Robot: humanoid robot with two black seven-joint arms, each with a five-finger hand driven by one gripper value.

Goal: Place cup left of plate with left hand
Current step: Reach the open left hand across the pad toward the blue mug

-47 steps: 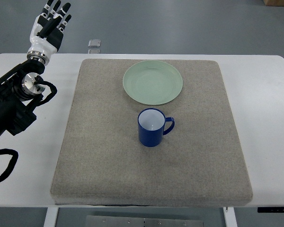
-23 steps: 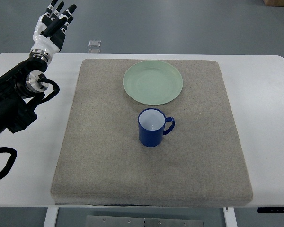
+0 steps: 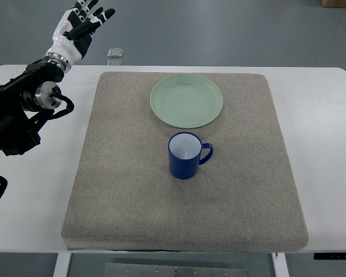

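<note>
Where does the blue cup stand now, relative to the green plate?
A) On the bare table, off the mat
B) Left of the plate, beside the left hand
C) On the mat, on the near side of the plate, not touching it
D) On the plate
C: the cup stands on the mat nearer the camera than the plate, with a gap between them.

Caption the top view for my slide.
Left hand raised open beyond grey mat; blue mug sits before green plate.

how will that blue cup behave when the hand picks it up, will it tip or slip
The blue cup stands upright on a flat base on the grey mat, so it probably won't roll or tip easily. Its glossy sides look slippery, so a grip may slide. It looks stiff and empty, likely light; the handle points right, away from the left hand.
</note>
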